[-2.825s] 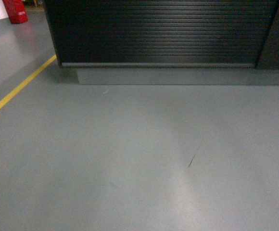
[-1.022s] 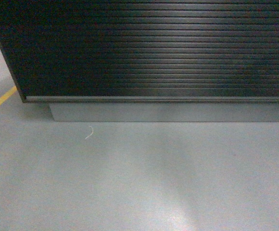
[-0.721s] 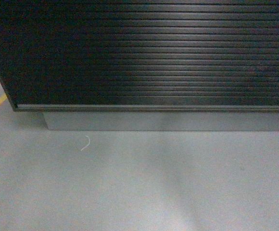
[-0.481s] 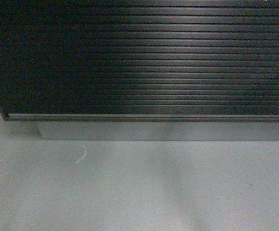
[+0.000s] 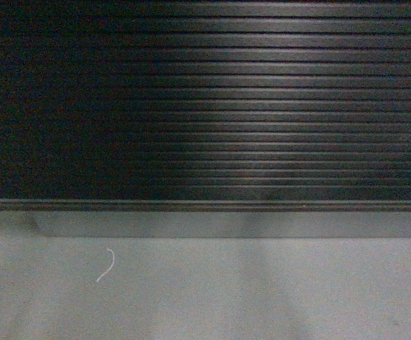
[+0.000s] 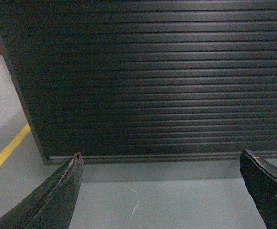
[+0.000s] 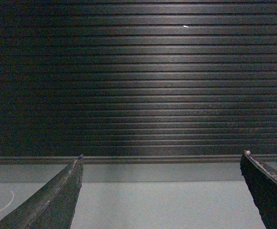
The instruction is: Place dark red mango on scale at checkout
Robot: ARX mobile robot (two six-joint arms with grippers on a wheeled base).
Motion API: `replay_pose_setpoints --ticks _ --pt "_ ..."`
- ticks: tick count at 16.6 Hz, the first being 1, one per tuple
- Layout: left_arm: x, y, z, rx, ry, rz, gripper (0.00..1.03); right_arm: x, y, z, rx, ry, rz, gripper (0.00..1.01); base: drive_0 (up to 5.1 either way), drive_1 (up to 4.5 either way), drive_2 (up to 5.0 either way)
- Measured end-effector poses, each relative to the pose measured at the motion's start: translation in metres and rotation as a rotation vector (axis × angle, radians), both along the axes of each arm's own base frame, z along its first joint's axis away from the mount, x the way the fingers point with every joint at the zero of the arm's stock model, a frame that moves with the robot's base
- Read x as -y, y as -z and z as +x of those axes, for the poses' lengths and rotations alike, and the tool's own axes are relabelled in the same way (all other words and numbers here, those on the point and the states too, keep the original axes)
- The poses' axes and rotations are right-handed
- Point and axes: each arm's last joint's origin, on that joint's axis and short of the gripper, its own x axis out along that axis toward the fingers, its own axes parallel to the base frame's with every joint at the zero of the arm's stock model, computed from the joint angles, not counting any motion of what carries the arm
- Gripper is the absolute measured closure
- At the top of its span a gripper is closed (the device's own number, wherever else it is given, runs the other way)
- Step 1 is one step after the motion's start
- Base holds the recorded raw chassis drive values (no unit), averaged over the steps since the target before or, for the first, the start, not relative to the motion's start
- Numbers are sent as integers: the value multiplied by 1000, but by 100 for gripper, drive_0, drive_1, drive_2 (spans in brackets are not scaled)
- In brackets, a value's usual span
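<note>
Presently the robot stands close up against the checkout (image 5: 212, 106), whose ribbed black front panel fills most of every view. Only the grey plinth under it and a strip of grey floor (image 5: 262, 297) show below. A thin pale thread (image 5: 105, 265) lies on the floor just in front of the plinth, toward the left.

The left gripper (image 6: 162, 191) is spread wide, its two dark fingers at the lower corners of its wrist view with nothing between them. The right gripper (image 7: 162, 191) is likewise released and empty, pointing level at the panel.

The dark red mango is not visible in any view, and neither pincer carries it. The scale is not visible either; the counter top lies above all three frames, so nothing resting there can be confirmed.

Assessment: the task appears to be at the approach stage, with pick and placement not yet begun.

Risks noted:
- The base is near the plinth; further forward travel could bring it or the low-held fingers against the panel.
- Both arms are below counter level. Raising them this close risks the fingertips catching the ribs or the counter edge.
- With cameras aimed low, the fruit and the scale cannot be located; any reach made before looking upward would be blind.
</note>
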Motion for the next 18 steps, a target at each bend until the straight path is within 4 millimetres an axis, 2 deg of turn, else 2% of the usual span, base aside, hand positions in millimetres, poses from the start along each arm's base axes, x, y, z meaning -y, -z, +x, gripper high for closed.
replay_pose_setpoints --ticks 18 --pt "0 0 0 0 0 0 5 0 0 0 0 0 0 3 -1 316 -318"
